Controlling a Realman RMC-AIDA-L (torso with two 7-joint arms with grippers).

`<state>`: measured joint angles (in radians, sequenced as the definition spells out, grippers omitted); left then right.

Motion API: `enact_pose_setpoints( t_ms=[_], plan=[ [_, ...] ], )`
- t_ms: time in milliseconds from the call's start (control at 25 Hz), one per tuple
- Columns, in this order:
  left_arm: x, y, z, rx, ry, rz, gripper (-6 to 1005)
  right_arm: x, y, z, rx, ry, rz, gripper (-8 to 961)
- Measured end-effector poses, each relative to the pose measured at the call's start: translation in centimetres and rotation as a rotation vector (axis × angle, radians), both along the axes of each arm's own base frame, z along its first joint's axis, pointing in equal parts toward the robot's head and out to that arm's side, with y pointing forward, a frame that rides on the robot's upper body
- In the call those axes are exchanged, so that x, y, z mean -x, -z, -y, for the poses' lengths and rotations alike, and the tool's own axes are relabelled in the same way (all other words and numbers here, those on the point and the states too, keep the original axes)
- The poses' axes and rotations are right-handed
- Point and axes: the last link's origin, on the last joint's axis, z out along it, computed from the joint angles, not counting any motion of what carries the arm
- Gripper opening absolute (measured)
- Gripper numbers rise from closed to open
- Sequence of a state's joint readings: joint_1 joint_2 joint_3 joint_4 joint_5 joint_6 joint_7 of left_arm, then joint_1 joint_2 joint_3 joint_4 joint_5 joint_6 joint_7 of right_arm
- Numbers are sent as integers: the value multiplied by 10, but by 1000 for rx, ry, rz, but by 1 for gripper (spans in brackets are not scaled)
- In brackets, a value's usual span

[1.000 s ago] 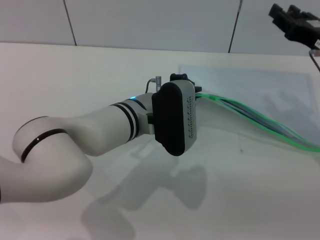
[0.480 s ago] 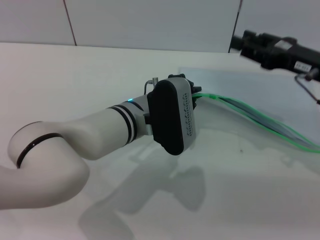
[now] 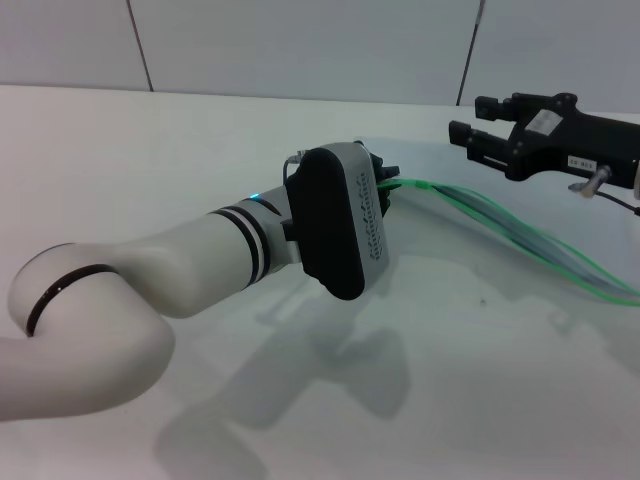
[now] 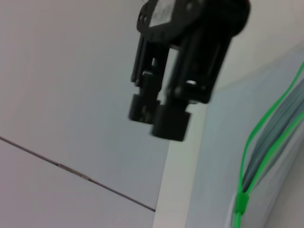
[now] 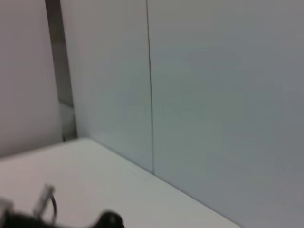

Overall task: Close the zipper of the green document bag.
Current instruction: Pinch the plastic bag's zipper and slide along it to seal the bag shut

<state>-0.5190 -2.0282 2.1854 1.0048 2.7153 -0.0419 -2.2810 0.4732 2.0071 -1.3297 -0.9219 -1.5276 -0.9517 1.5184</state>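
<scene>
left pincer (image 3: 388,188) sits at the near end of the zipper (image 3: 520,240), mostly hidden behind its own wrist housing, but it's clamped on the green strip. right pincer (image 3: 462,133) hovers above the green document bag (image 4: 213,156), fingers (image 4: 164,116) parted with nothing between them. bag lies flat on the white surface (image 3: 150,160) toward the right, its green edge lifted and bowed open.
</scene>
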Motion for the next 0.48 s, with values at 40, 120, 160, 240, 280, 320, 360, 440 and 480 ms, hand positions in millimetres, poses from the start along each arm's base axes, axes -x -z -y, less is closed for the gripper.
enact_pose_setpoints(
  t_ms=[40, 120, 160, 240, 280, 320, 360, 440, 480],
  plan=[
    [0, 0, 0, 0, -2, 4, 77, -1, 0, 1, -9, -8, 26, 480],
    [-2, -1, 0, 1, -13, 24, 78, -1, -1, 4, -23, -28, 82, 480],
    [-3, -2, 0, 2, -17, 32, 79, -1, -1, 4, -23, -34, 90, 479],
    [-5, -3, -1, 2, -27, 55, 81, -1, 0, 5, -19, -43, 102, 479],
    [-6, -4, -1, 2, -31, 62, 81, -2, 0, 7, -20, -52, 112, 479],
    [-6, -5, -1, 1, -33, 66, 82, -2, 1, 8, -21, -63, 124, 479],
    [-6, -6, -1, -1, -35, 69, 83, -2, 1, 10, -24, -75, 137, 479],
    [-6, -6, -2, -5, -38, 73, 84, 3, 3, 12, -25, -107, 165, 478],
    [-6, -6, -2, -5, -39, 74, 85, 5, 4, 13, -25, -121, 178, 478]
  ],
)
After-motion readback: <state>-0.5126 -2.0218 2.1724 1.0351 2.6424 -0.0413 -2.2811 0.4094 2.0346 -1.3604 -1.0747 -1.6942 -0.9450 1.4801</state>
